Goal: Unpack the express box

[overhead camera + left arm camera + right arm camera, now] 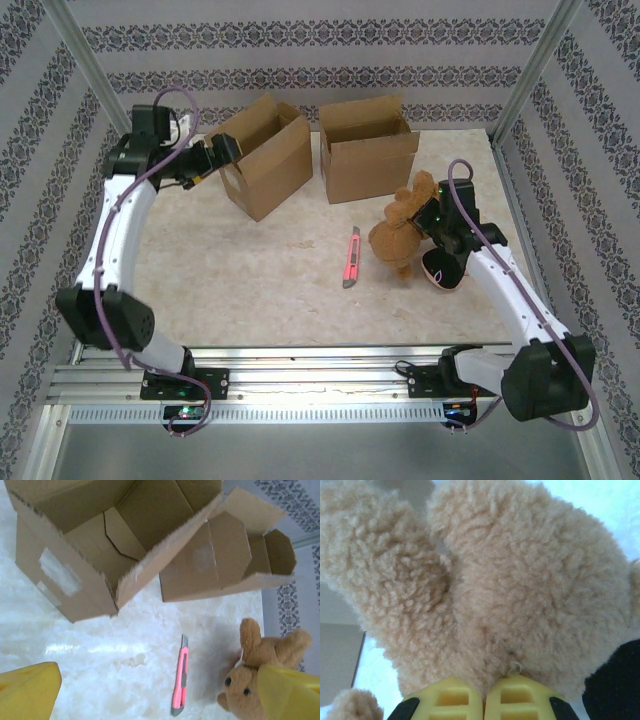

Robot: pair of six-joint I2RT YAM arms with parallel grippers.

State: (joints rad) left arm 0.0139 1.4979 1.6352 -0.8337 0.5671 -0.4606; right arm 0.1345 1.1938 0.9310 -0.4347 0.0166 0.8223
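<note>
- While the left claw [222, 150] hangs high at the desk's [260, 270] far left, just beside the left box [265, 160], its jaws stand wide apart with nothing between them.
- Left wrist view: yellow fingertips [27, 692] sit at the bottom corners; the left claw [160, 697] looks down on both boxes, the cutter and the plush.
- Left box [90, 555]: open, flaps up, a tape patch on its side wall. What I can see of the inside is bare card.
- Right box [368, 150]: open, flaps up, just beside the left box at the far edge of the desk. In the left wrist view this box [225, 565] shows bare inner walls too.
- Plush [400, 235]: brown, out of the boxes, head down, held up by the right claw in front of the right box, on the right side.
- Right claw [430, 220]: at the plush's upper right side.
- Right wrist view: right claw [485, 697] has its jaws closed together, pads meeting, tips pressed into the fur of the plush [495, 580]. A tuft is pinched between them.
- Cutter [351, 257]: pink, flat on the desk, just left of the plush and apart from it, lying roughly near to far.
- Left wrist view confirms: cutter [179, 680] lies between the boxes and the near edge, with the plush [250, 680] beside it.
</note>
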